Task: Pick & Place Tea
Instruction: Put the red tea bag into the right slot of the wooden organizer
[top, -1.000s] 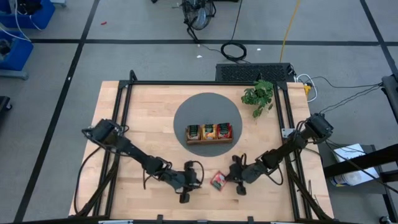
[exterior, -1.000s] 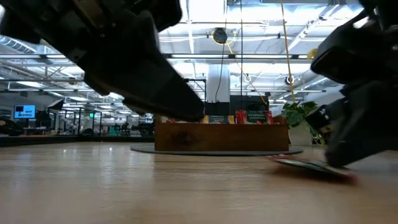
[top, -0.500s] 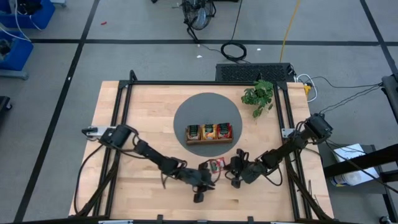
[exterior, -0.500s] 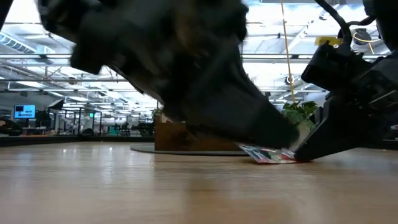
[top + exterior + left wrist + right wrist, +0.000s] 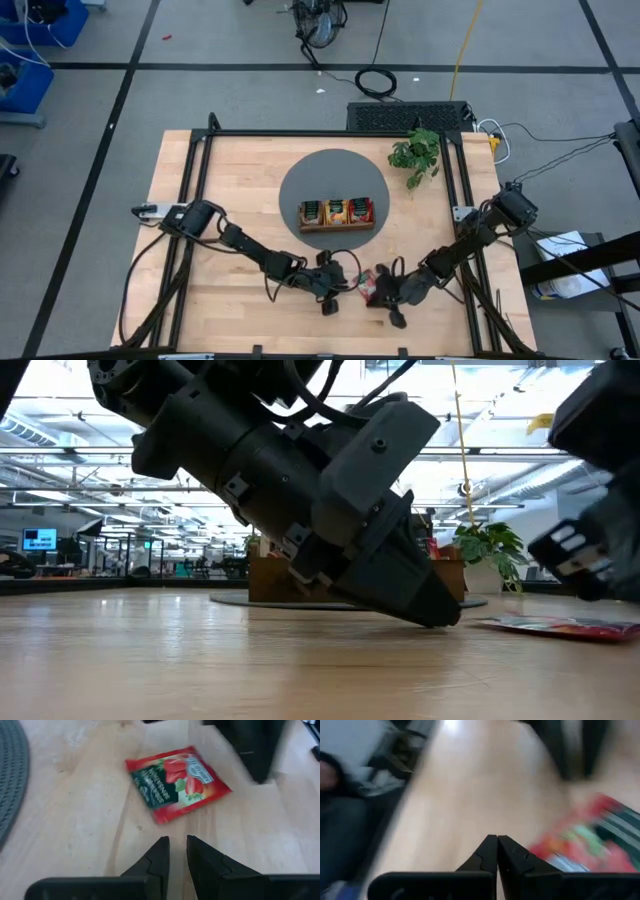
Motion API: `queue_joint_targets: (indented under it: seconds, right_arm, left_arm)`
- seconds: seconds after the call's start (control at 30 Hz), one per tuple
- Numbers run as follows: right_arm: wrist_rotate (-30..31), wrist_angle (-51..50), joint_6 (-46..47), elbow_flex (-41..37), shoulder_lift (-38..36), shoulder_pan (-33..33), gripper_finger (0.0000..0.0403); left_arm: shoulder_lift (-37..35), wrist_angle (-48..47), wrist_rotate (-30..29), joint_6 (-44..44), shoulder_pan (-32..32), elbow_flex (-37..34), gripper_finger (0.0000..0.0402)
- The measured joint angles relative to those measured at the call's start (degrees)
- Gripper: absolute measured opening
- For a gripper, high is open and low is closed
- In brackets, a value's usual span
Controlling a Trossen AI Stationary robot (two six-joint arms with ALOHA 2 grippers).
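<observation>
red sachet (image 5: pixel 176 781) — dark green label, pale wood table (image 5: pixel 75 820)

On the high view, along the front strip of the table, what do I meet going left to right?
left gripper → red tea sachet, flat on the wood → right gripper. The sachet lies between the two grippers; neither holds it.

Lettering on the red tea sachet (image 5: pixel 176 780) is too blurred to read.
</observation>
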Motion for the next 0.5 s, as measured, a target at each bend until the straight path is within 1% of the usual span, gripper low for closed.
queue_joint_targets:
  seconds: [0.07,0.17,0.27,0.37,0.43,0.5]
  right_arm:
    - [-2.9,2.5,-2.2,0.0,-0.2,0.1,0.0]
    - [-3.2,5.6,-4.7,0.0,-0.4,0.2,0.0]
    - [-3.2,5.0,-6.8,0.0,-1.8,0.3,0.0]
    - [-3.2,-3.7,-7.3,0.1,-5.7,0.2,0.0]
    - [-2.8,-12.8,-6.3,0.1,-9.3,0.2,0.0]
    - [0.4,-22.0,-3.6,0.1,-13.0,0.5,0.0]
  left_arm:
    - [0.0,0.0,-0.4,-0.1,0.0,0.0,0.0074]
    - [0.0,-0.1,-0.6,0.5,0.0,0.0,0.0074]
    - [0.0,-0.2,-0.6,1.8,-0.2,0.0,0.0074]
    - [0.0,0.8,0.9,3.8,-0.5,-0.1,0.0074]
    - [0.1,2.6,4.7,5.3,-0.8,-0.2,0.0074]
    - [0.2,3.6,8.2,5.9,-1.2,-0.2,0.0074]
